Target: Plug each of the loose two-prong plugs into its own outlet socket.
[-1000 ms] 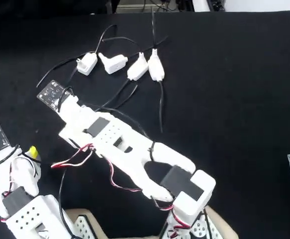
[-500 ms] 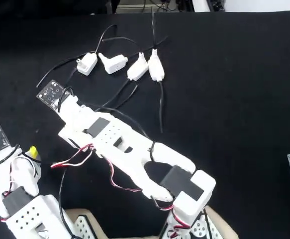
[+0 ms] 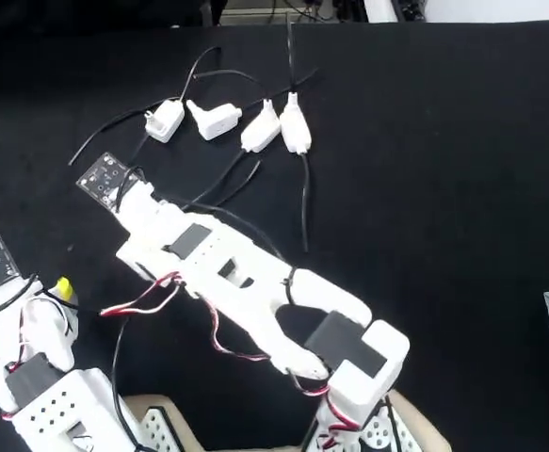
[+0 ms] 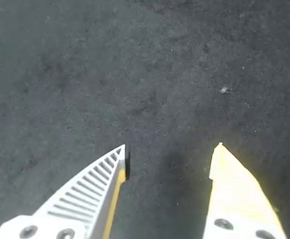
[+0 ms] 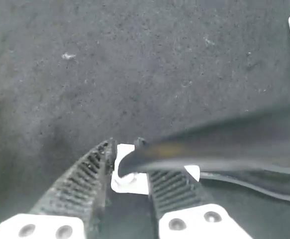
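Quick heads up on what you're handling. Your right claw (image 5: 125,149) is clenched on what looks like a small white plug (image 5: 130,183), with a black cable (image 5: 219,149) running off it. It's down low over the black table (image 3: 444,235) at about 10 o'clock in the high view, tucked under the tip of the right arm (image 3: 236,273). My guess is these plugs weigh next to nothing and the hard plastic is slick. That means the springy cord will tug and twist the plug more than its own weight does. Grab across the flat sides of the body, back from the prongs, and never by the cord. Your left claw (image 4: 172,154) is released, fingers wide apart over bare cloth at around 8 o'clock. Count-wise, there's a row of four white bodies (image 3: 214,120) at 11 to 12 o'clock, each on a black lead. Add the one you're holding and that's five. Can't tell which are plugs and which are sockets from here.
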Controlling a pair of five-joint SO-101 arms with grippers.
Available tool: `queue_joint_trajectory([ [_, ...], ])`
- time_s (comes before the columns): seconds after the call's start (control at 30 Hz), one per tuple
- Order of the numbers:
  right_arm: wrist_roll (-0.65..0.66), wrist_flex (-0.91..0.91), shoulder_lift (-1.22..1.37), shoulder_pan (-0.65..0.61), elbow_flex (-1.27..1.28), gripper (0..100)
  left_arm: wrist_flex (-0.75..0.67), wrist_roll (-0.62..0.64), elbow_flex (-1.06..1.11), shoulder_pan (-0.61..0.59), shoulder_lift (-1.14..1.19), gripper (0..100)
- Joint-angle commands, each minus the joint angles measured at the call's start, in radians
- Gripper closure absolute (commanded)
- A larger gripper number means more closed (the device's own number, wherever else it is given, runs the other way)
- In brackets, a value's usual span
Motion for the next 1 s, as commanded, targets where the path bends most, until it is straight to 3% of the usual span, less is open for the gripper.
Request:
queue_joint_trajectory([
  [0.0, -0.008, -0.015, 0.024, 0.029, -0.004, 98.7, 0.003, 0.009, -0.008, 0.001, -0.011, 73],
  [0.6, 0.003, 0.081, 0.044, -0.005, 0.007, 98.7, 0.003, 0.008, -0.008, -0.001, -0.011, 73],
  [0.97, 0.087, 0.19, 0.131, -0.006, -0.048, 98.6, 0.003, 0.006, -0.007, -0.002, -0.011, 73],
])
